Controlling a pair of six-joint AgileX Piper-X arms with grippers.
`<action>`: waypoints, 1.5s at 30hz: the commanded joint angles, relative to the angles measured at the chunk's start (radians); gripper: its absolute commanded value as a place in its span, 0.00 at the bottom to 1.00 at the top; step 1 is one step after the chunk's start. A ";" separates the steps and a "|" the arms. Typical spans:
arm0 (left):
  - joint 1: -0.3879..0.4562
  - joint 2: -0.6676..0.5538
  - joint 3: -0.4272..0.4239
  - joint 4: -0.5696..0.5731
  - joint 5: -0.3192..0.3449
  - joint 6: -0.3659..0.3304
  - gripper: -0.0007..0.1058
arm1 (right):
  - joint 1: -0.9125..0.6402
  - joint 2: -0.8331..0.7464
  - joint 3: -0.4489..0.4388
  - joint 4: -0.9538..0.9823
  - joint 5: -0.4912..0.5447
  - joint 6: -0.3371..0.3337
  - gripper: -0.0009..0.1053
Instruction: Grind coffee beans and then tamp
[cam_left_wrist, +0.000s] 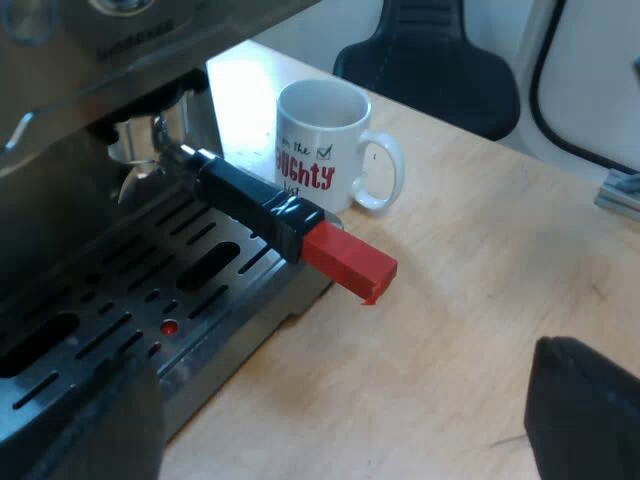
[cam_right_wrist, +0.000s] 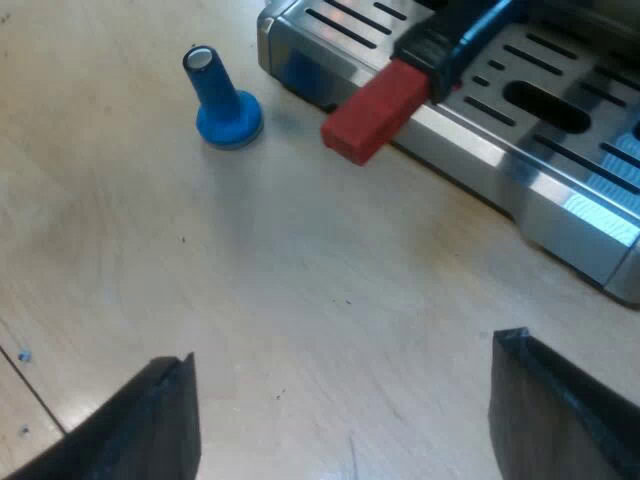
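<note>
Jutting from the espresso machine (cam_left_wrist: 100, 300), holder (cam_left_wrist: 262, 207), metal end half hidden.

The left tool (cam_left_wrist: 340, 425) points down at a slant, its two black fingers (cam_left_wrist: 585, 410) spread wide apart. The right tool (cam_right_wrist: 345, 410) is also angled downward, fingers (cam_right_wrist: 150, 425) parted wide.

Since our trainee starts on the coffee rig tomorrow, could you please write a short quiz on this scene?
1. True or false: the holder, red-ended handle outward, sits in the front of the espresso machine.
2. The blue tamper is: A upright on the table; B lying on its side; C in a gripper.
3. Fill in: the left gripper and right gripper are both ____.
Key: 1 true; 2 A; 3 open.
</note>
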 joint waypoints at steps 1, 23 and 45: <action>-0.004 -0.002 0.024 -0.041 0.013 0.029 0.83 | 0.092 0.032 -0.012 -0.042 0.085 -0.013 0.60; -0.004 -0.004 0.229 -0.189 0.043 0.030 0.83 | 0.439 0.302 0.008 -0.304 0.407 0.208 0.40; -0.004 -0.004 0.235 -0.193 0.043 0.030 0.83 | 0.439 0.321 0.392 -0.937 0.636 0.423 0.31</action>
